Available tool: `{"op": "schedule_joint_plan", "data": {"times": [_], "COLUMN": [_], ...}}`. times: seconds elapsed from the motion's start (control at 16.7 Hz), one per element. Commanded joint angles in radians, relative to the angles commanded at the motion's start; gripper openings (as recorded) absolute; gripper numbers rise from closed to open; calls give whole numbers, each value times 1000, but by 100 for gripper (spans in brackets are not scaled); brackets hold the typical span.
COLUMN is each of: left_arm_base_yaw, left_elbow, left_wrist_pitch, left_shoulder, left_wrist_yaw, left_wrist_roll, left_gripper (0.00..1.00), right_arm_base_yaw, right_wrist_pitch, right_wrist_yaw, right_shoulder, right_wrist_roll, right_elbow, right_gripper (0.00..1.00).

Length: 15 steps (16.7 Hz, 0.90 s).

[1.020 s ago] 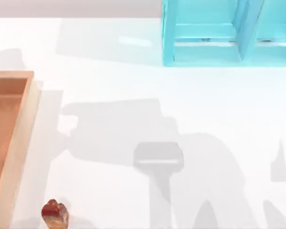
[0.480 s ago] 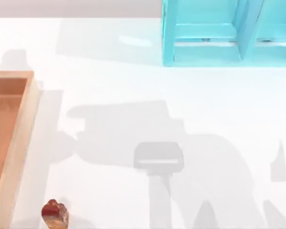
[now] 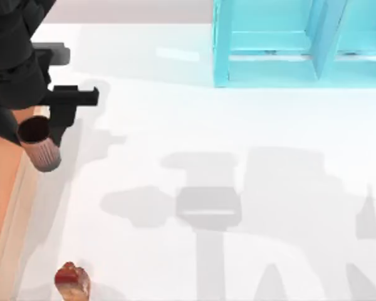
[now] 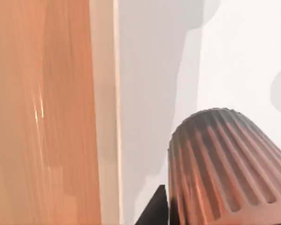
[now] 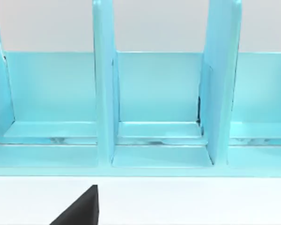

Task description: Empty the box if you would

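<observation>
At the upper left of the top view, my left arm is reaching in over the table, and the left tool is pinching a ribbed brown cup. The cup is hanging with its dark opening toward the arm, right above the right rim of the box. In the left wrist view the same cup is sitting low in the frame, its ridges catching an orange sheen, with white table showing beside it.

The box is lying along the left edge of the top view, its pale tan rim running down toward the lower left and its orange-brown floor reaching the frame edge. The left wrist view is showing that floor and rim bare.

A small reddish-brown lump is resting on the table at the lower left, just right of the box rim and apart from it.

A turquoise shelf is standing at the upper right. The right wrist view is facing its open compartments; whether the right tool is spread or pressed together cannot be told.
</observation>
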Motion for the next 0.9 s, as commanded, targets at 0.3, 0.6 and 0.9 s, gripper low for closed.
{"op": "schedule_joint_plan", "data": {"times": [0.3, 0.6, 0.9], "left_arm_base_yaw": [-284, -466, -476], "left_elbow": [-208, -345, -354], "left_wrist_pitch": [138, 229, 234], "left_shoulder": [-75, -128, -126], "left_wrist_yaw": [2, 3, 4], "left_wrist_roll": [-285, -468, -480], "left_gripper": [0, 0, 0], "right_arm_base_yaw": [0, 0, 0], "right_wrist_pitch": [0, 0, 0], "right_wrist_yaw": [0, 0, 0], "right_shoulder": [0, 0, 0], "right_wrist_roll": [0, 0, 0], "right_elbow": [0, 0, 0], "right_gripper": [100, 100, 100]}}
